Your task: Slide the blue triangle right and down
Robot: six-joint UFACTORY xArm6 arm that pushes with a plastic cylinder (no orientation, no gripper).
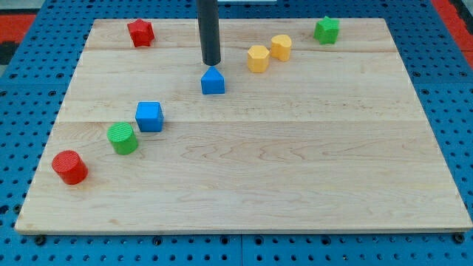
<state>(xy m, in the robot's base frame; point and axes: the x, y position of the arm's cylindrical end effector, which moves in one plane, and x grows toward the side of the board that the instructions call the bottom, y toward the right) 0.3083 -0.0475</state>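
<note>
The blue triangle (213,80) sits on the wooden board (295,170), above the middle and a little to the view's left. My tip (211,63) stands just above it toward the view's top, almost touching its upper edge. The dark rod rises straight up out of the view's top.
A blue cube (148,116), a green cylinder (123,138) and a red cylinder (69,166) lie in a diagonal at the left. A red block (140,32) is top left. Two yellow blocks (258,58) (281,46) and a green block (327,29) are top right.
</note>
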